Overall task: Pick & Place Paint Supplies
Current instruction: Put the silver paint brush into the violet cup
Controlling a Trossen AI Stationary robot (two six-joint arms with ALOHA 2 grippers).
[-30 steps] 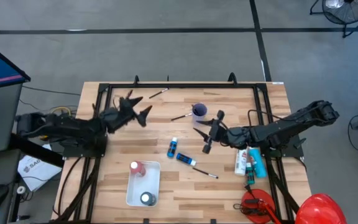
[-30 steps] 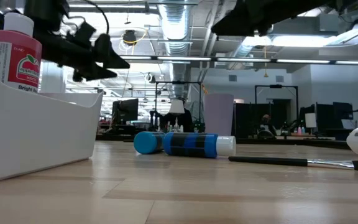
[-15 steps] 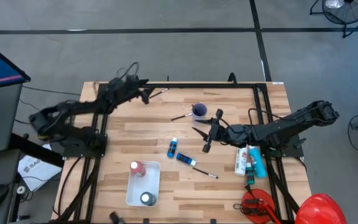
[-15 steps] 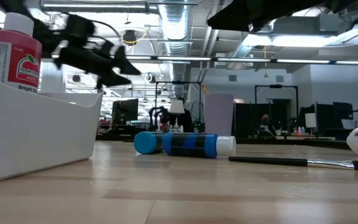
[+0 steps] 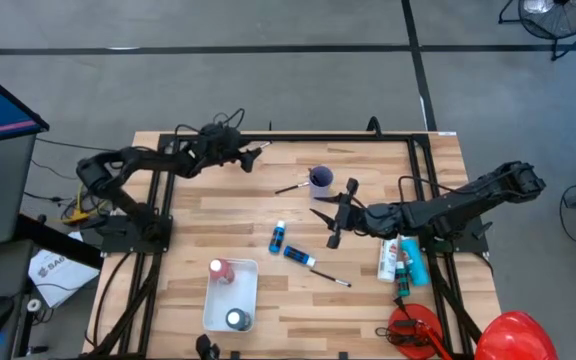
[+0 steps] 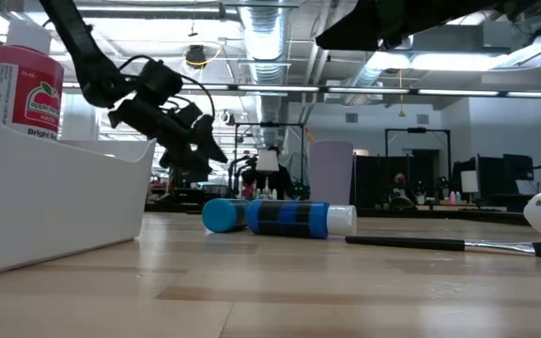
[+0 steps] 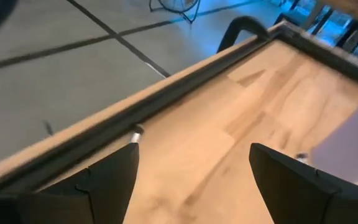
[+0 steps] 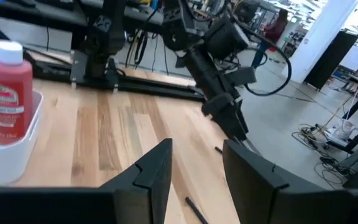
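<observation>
We see the left gripper (image 5: 245, 157), fingers spread (grasping nothing), over a brush (image 5: 255, 150) at the table's (image 5: 188, 215) far edge.

The left pincer (image 5: 245, 157) is hovering at the worktop's (image 5: 198, 215) far edge beside a thin brush (image 5: 257, 150). The right pincer (image 5: 334, 215) is hovering mid-worktop near two blue bottles (image 5: 279, 237) (image 5: 299, 256). A red bottle (image 5: 220, 270) is standing in the white tray (image 5: 246, 297).

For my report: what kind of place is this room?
Probably an open lab or workshop: exposed ceiling ducts, rows of desks with monitors behind the wooden table, and a bare concrete floor.
</observation>
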